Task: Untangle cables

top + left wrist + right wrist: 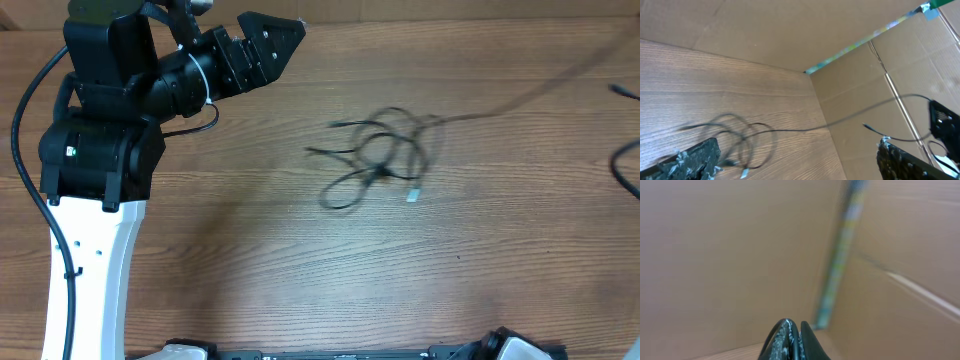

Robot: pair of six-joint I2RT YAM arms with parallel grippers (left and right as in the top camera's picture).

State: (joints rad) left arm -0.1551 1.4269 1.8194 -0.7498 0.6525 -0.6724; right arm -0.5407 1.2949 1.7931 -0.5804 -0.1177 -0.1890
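**Overhead.** The left gripper, at upper left over the worktop, is well apart from the cables. These lie as a loose tangle of loops near the centre. One blurred strand runs from the tangle toward the upper right edge.

**Left wrist.** The left gripper stands wide and empty, its fingers framing the cables. The strand lifts off across the cardboard wall.

**Right wrist.** The right gripper is closed tight. Whether it pinches a cord cannot be told.
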